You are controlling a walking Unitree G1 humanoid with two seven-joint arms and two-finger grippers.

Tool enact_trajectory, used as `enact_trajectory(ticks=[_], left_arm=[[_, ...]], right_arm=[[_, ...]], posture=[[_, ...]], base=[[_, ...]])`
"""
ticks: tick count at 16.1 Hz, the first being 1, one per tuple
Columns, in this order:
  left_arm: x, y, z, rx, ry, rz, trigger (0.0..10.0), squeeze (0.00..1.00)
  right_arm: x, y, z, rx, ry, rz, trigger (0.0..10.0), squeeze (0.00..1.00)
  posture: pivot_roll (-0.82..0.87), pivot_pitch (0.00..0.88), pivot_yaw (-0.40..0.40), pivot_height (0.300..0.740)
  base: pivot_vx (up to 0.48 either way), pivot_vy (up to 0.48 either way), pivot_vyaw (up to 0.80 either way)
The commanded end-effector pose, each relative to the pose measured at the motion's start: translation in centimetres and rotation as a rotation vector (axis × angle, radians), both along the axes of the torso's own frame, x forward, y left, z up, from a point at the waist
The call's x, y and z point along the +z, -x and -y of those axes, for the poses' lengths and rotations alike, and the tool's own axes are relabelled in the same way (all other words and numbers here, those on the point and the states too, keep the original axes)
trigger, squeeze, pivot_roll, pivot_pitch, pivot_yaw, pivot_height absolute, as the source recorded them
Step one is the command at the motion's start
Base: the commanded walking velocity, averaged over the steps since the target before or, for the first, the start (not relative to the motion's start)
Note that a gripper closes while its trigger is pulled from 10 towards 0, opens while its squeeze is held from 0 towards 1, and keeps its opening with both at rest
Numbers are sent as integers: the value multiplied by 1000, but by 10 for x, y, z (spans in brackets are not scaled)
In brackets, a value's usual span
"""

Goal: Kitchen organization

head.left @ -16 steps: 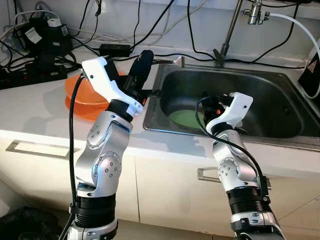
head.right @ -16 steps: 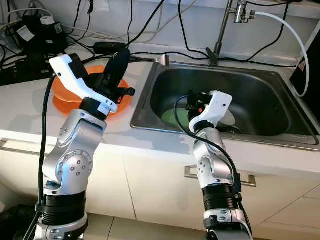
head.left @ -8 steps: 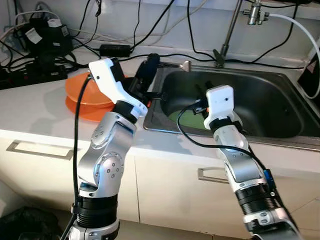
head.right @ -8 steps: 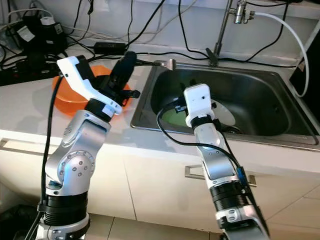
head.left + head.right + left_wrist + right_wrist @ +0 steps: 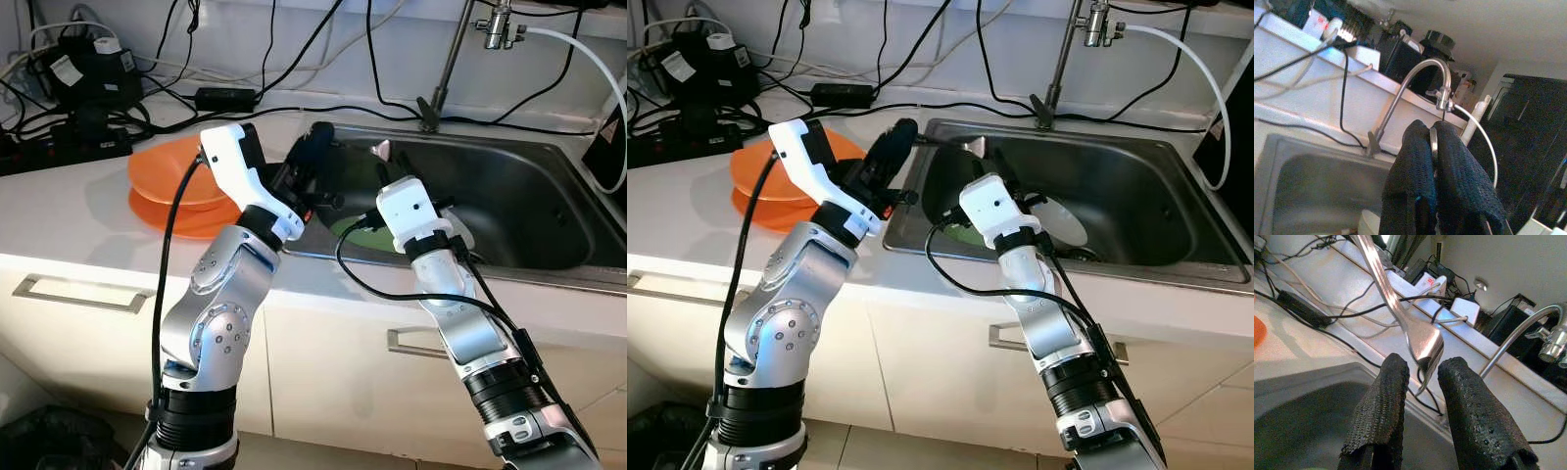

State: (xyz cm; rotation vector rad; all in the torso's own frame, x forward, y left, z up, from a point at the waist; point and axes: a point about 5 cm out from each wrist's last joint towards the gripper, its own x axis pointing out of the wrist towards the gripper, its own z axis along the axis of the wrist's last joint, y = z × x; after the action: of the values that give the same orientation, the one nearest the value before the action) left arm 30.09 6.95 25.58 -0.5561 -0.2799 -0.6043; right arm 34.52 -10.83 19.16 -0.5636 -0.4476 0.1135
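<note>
Over the sink's front-left corner, a handover looks under way: the right gripper, jaws parted, brackets the head of a metal fork whose handle the left gripper pinches shut, so closing on it comes next.

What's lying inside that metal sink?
In the sink lie a green plate and a white plate, both partly covered by the right gripper; anything beneath stays hidden.
</note>
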Motion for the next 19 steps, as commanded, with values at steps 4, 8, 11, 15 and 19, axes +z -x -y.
enact_trajectory(ticks=[4,8,11,15,19], left_arm=[[2,2,-1,-8,6,-21,10000,0],[6,3,1,-25,61,-43,10000,0],[6,0,-5,-35,158,-91,10000,0],[2,0,-7,-43,162,-126,10000,0],[-2,1,-5,-61,162,-149,10000,0]], right_arm=[[2,-3,3,-33,11,27,10000,0],[1,-3,1,-39,25,33,10000,0],[-2,-2,-1,-45,40,38,10000,0],[-1,-4,1,-66,34,47,10000,0],[-1,-6,-1,-76,30,49,10000,0]], posture=[[69,28,-11,740],[72,30,-7,740],[71,31,-6,740],[72,32,-6,740],[74,32,-6,740]], base=[[0,0,0],[0,0,0],[0,0,0],[0,0,0],[0,0,0]])
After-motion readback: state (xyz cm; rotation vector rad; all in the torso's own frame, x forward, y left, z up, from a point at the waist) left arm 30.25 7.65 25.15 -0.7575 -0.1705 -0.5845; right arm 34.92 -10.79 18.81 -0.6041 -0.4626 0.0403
